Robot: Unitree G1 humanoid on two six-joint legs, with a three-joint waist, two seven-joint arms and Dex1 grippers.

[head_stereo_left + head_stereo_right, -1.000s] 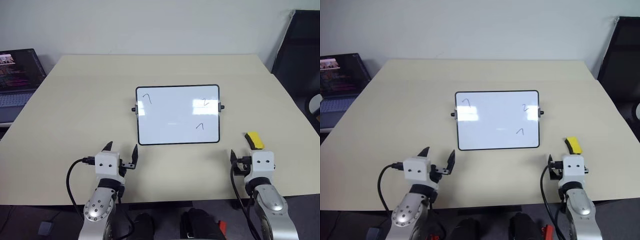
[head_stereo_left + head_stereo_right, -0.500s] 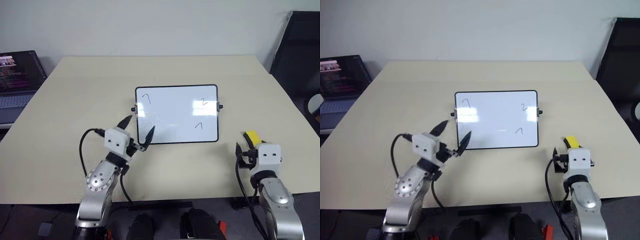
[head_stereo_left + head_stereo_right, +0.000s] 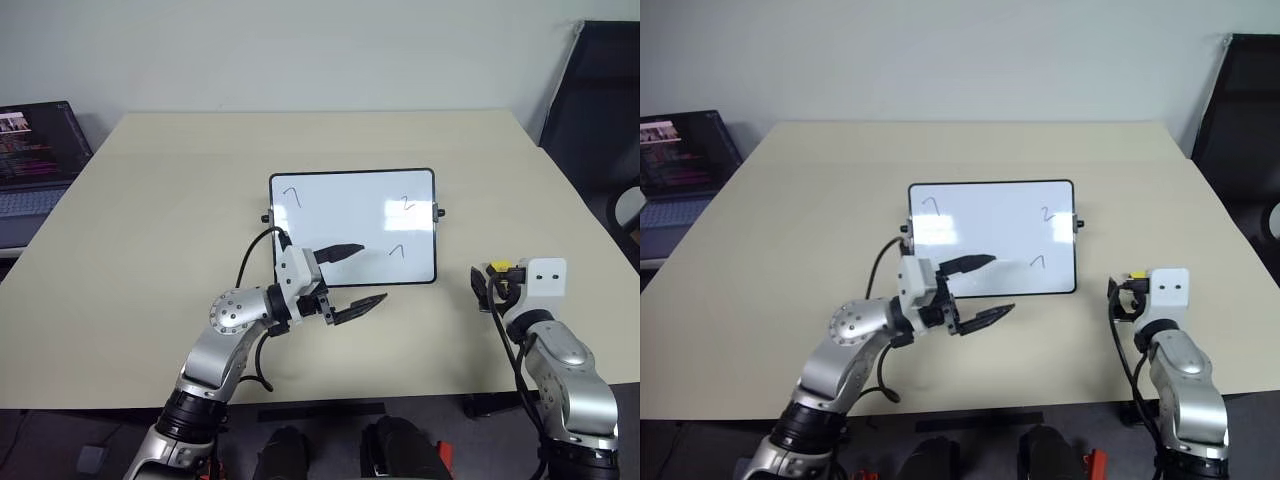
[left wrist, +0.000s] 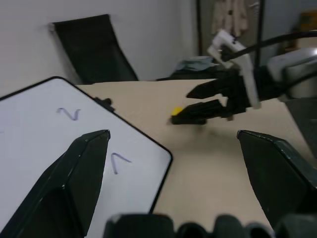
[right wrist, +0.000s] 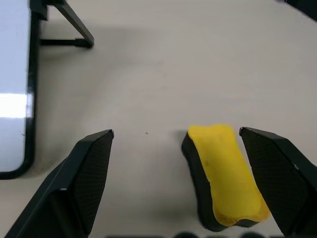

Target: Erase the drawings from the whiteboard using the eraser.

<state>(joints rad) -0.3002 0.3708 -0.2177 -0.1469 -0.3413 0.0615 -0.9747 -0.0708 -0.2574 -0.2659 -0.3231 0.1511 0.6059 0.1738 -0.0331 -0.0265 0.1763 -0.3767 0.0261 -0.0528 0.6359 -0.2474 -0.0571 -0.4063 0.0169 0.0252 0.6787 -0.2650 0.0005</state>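
While the whiteboard (image 3: 352, 227) stands propped up at the middle of the beige counter (image 3: 150, 200), its three drawings (image 3: 398, 251) unerased, both arms have moved in over the last second. From the board's centre, the left claw (image 3: 348, 276) sits at about six o'clock, now swung across to point right with its fingers spread wide over the board's near edge, holding nothing. The eraser (image 5: 225, 176), yellow on a black base, rests on the counter at roughly four o'clock, clear of the board. The right claw (image 5: 185, 186) has advanced until its wide-open fingers straddle the eraser, gripping nothing yet. Closing on it looks like the next step.
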